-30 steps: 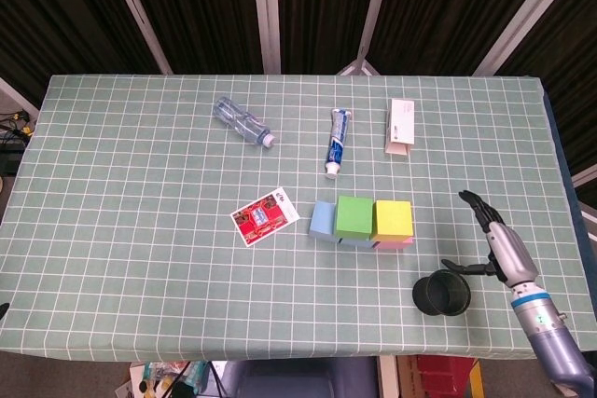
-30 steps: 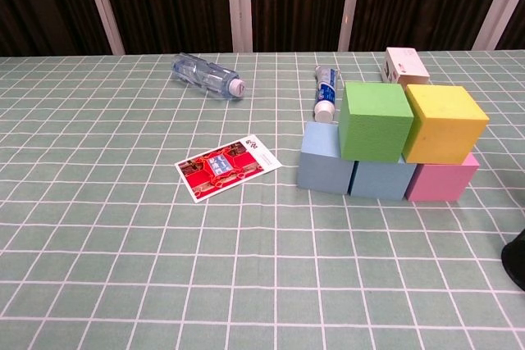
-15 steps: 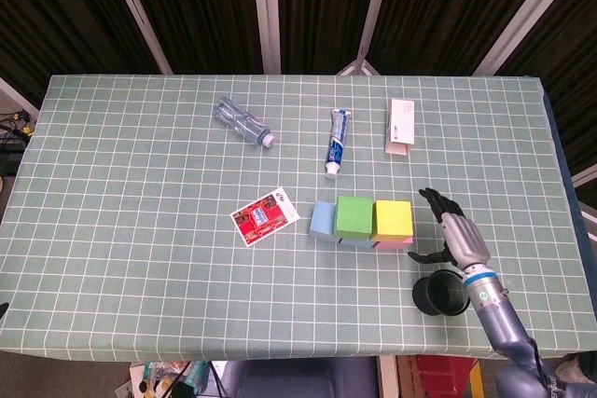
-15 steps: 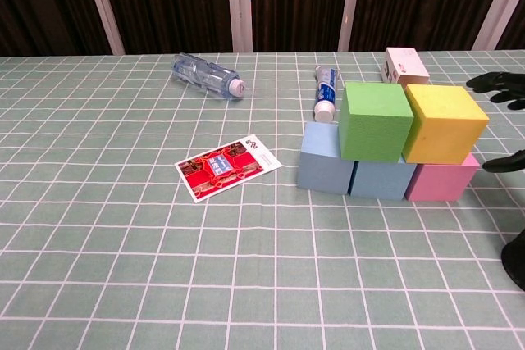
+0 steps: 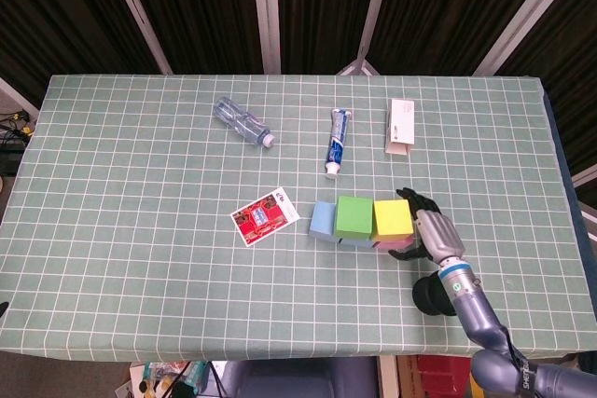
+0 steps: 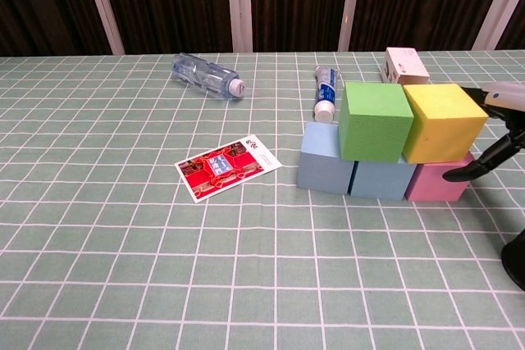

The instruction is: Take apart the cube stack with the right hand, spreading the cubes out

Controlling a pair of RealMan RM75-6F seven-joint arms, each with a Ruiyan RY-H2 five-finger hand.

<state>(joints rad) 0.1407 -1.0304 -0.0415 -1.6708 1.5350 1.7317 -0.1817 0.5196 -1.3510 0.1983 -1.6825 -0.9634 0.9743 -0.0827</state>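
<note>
The right hand (image 5: 430, 232) moves in from the table's right edge, past the black cup (image 5: 435, 295), and now sits just beside the yellow cube (image 5: 392, 219), fingers spread, its thumb (image 6: 480, 165) in front of the pink cube (image 6: 439, 182)

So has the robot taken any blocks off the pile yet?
Not yet. The green cube and yellow cube sit on top of the blue cubes and the pink cube. The right robot hand is right beside the yellow cube, fingers apart, holding nothing. All the lifting and spreading out is left.
</note>
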